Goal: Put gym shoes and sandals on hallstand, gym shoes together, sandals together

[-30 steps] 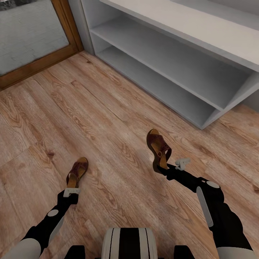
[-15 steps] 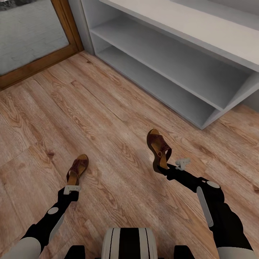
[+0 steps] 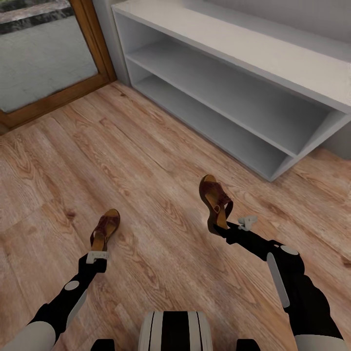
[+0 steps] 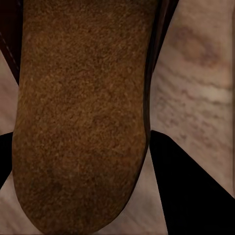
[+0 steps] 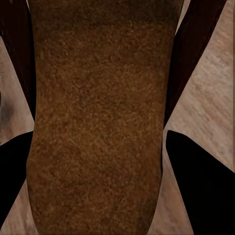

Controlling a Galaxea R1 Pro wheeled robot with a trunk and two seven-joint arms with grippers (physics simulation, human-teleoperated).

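Left gripper (image 3: 97, 256) clamps the heel of one sandal (image 3: 105, 230), lower left of the frame. Right gripper (image 3: 230, 227) grasps the other sandal (image 3: 215, 203) at centre, over the wood floor (image 3: 146, 146), near the grey shoe rack (image 3: 253, 78).

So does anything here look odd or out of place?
Only the shoes: each gripper holds one brown sandal by its heel, the left sandal low, the right sandal tipped up, off the wooden floor. The grey shoe rack has bare shelves.
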